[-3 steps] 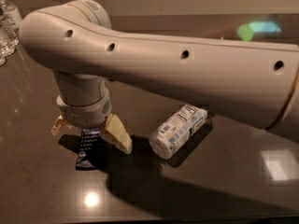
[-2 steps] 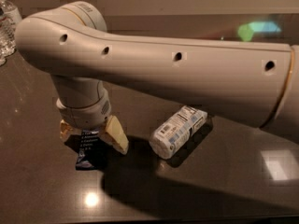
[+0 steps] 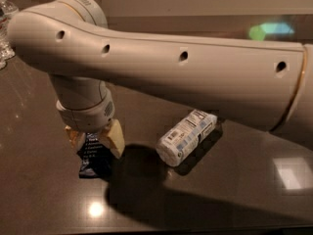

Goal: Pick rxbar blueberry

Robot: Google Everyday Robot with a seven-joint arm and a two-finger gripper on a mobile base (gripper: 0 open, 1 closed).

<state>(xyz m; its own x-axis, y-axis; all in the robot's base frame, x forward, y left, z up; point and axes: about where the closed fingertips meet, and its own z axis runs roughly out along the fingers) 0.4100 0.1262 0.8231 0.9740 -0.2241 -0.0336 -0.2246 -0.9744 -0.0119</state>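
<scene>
- Arm (image 3: pixel 195 77): fills the upper frame from the right edge to the upper left and is cut off at the right. Four small round holes are noted along its beige shell. At the left end it is bent downward, and a short wrist (image 3: pixel 83 102) is pointed at the table. Much of the far table surface is hidden behind it.
- Table (image 3: pixel 220 195): dark and glossy, cut off at left and right. The arm's shadow is cast across its middle. Two bright reflections are seen near the front, and a green-blue glow at the far right; its source cannot be made out.
- Bottle (image 3: pixel 186 137): laid on its side to the right of the gripper, apart from it. It is wrapped in a pale label with a nutrition-style panel; no wording can be read.
- Gripper (image 3: pixel 94 142): lowered to the table at left, set astride the upper end of the rxbar. Whether it is clamped on the bar or merely apart around it cannot be told.
- Rxbar (image 3: pixel 90 163): dark navy, on the table directly under the gripper. Its upper end is hidden; its lower end is exposed toward the front. White text lines are visible but not legible.
- Clear bottle (image 3: pixel 5 28): at the far left edge, mostly cut off.
</scene>
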